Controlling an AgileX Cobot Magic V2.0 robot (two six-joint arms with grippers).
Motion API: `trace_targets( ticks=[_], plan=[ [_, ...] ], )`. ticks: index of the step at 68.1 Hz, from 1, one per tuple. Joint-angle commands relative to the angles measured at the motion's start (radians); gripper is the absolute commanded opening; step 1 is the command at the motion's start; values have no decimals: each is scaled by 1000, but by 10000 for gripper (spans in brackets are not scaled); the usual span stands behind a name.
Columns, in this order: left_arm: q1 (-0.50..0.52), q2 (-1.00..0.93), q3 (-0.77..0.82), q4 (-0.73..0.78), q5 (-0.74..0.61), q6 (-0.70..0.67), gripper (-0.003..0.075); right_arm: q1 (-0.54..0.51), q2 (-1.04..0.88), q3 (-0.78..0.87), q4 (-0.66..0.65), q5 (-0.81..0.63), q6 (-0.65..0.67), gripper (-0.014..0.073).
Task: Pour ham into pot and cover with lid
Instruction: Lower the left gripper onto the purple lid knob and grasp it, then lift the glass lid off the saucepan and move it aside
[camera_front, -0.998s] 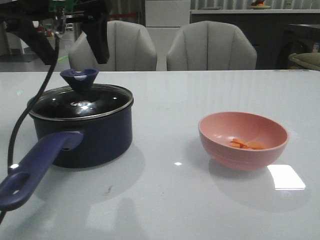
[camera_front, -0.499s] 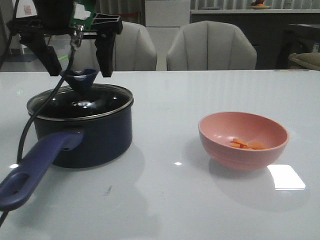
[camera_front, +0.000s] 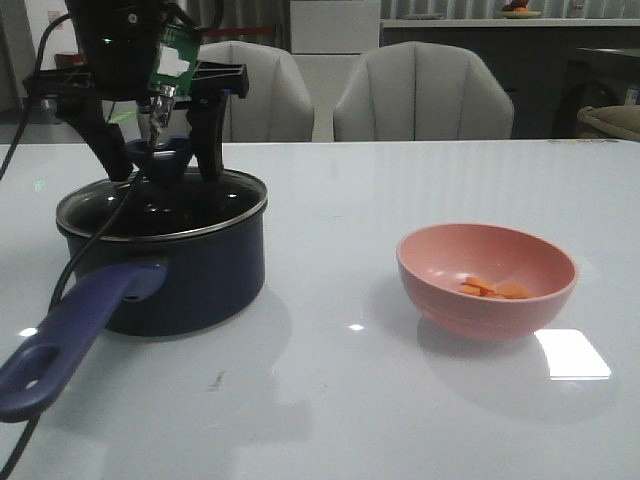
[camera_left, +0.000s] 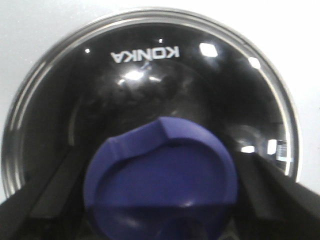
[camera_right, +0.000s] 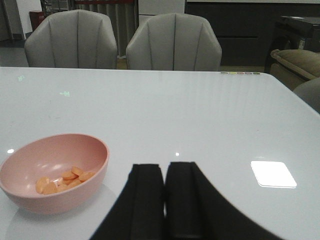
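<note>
Left pincer (camera_front: 165, 165): its two black fingers (camera_front: 208, 150) are spread apart, one on each side of the blue knob (camera_left: 160, 180). They are not squeezing it.
Lid (camera_front: 215, 200): right under the left pincer, sitting flat on the pot. The glass looks dark and has a thin shiny rim.
Pot (camera_front: 200, 275): below the lid and the left pincer. Its long purple-blue handle (camera_front: 70, 335) sticks out toward the near edge of the table (camera_front: 330, 410).
Ham (camera_front: 490, 290): small orange slices lying in the pink bowl (camera_front: 440, 300), well apart from the left pincer, off to its right.
Right pincer (camera_right: 164, 197): its black fingers are pressed together and hold nothing. The bowl with the ham sits near it on the table.
</note>
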Motion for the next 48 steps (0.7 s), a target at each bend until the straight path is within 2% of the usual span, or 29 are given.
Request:
trace_targets(
  ticks=[1, 6, 14, 36, 48],
  plan=[
    [3, -48, -30, -7, -27, -15, 393, 2, -20, -6, -8, -89, 1, 162],
    [3, -48, -30, -7, -31, -15, 339, 2, -20, -6, -8, -89, 1, 162],
    [3, -48, -30, -7, -31, -15, 300, 2, -20, -6, -8, -89, 1, 162],
    [3, -127, -30, -7, -63, -9, 298, 2, -20, -6, -8, -89, 1, 162],
    [25, -181, -30, -6, -50, 62, 298, 2, -20, -6, -8, -89, 1, 162]
  ],
)
